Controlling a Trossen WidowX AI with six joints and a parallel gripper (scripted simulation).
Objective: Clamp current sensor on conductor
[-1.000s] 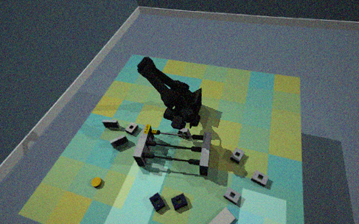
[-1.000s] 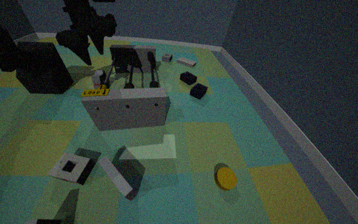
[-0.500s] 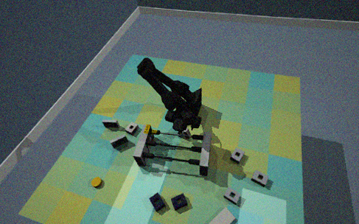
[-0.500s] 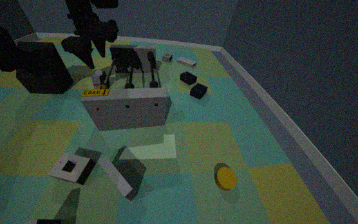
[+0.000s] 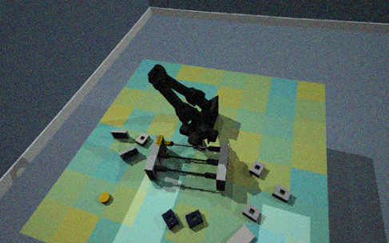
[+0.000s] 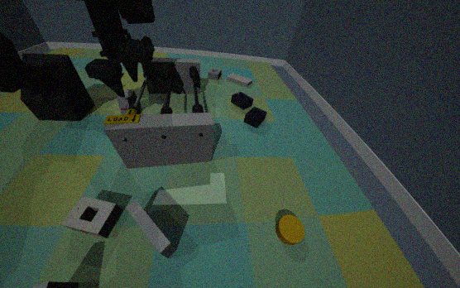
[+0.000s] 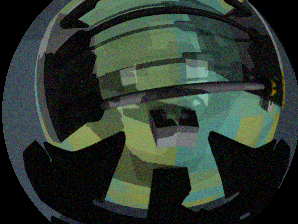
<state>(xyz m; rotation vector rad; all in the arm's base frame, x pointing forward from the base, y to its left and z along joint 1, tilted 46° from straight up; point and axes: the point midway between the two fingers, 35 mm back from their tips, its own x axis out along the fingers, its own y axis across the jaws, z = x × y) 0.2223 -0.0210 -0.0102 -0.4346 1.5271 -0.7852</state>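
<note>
The sensor, a small pale block with a dark hollow (image 7: 176, 138) (image 6: 122, 102), stands beside the LOAD conductor (image 5: 183, 145) (image 7: 190, 91), on the robot's side; the conductor does not visibly pass through it. Its arrow cannot be made out. The yellow LOAD marker (image 5: 159, 140) (image 6: 121, 119) is on one end block. My gripper (image 6: 129, 88) (image 7: 169, 136) is open and empty, pointing down above the sensor, with its fingertips on either side of it in the wrist view. In the top view the arm mostly hides the sensor and fingertips.
Two pale end blocks (image 5: 223, 166) (image 6: 165, 146) carry three parallel conductors. Several pale blocks with square holes (image 5: 257, 169) (image 6: 88, 214) lie on both sides. Two dark blue blocks (image 5: 170, 219) (image 5: 194, 218), a flat pale slab (image 5: 241, 240) and an orange disc (image 5: 104, 198) (image 6: 290, 229) lie beyond the conductors.
</note>
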